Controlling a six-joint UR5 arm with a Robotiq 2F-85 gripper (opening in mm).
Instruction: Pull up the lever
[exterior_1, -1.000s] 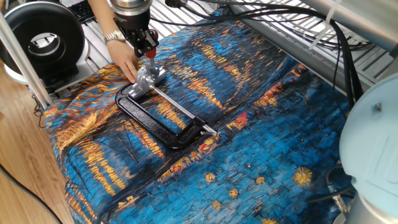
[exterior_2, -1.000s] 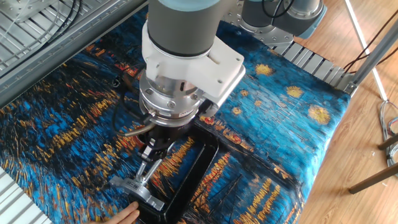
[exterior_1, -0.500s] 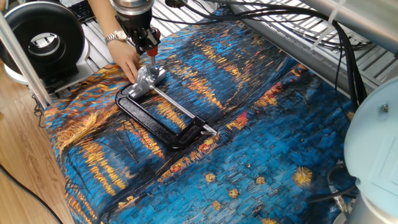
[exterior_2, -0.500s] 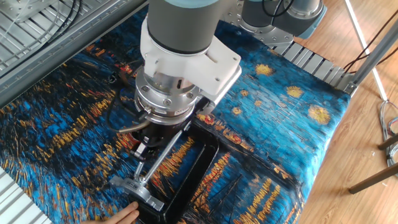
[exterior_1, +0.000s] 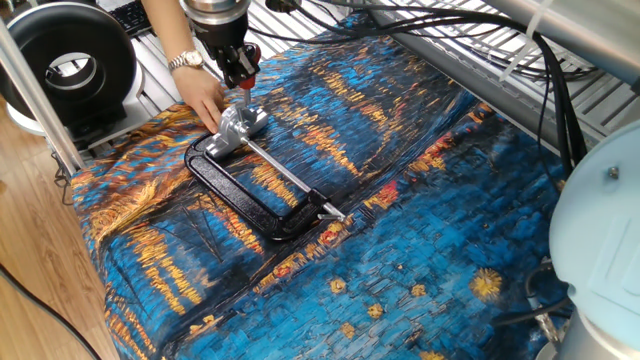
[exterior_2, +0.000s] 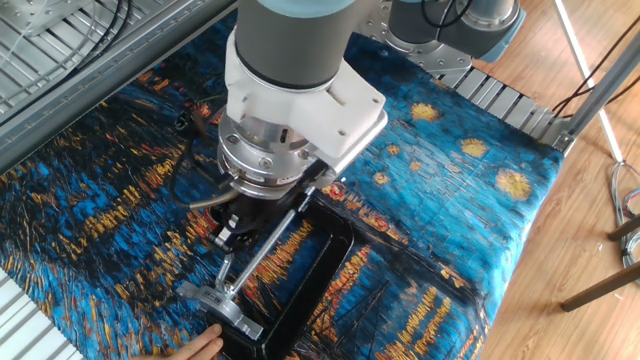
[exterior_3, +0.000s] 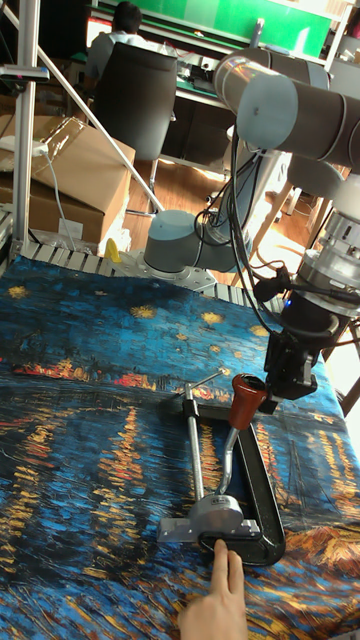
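The lever, a slim silver bar with a red-orange sleeve, stands raised and tilted off the silver head of a black-framed clamp. In the tall fixed view my gripper is right beside the sleeve, at its height and touching or nearly touching it. In one fixed view the gripper hangs just above the clamp head. In the other fixed view the wrist hides most of the gripper, and the lever's bar shows below it. The dark fingers do not show clearly.
A person's hand presses on the clamp's head end. The clamp's long thin rod runs along the frame. Blue patterned cloth covers the table. A black round device stands off the table's corner, cables along the far edge.
My gripper has shifted a little sideways above the clamp head, and the lever's sleeve end has moved with it. The clamp and the hand have stayed put.
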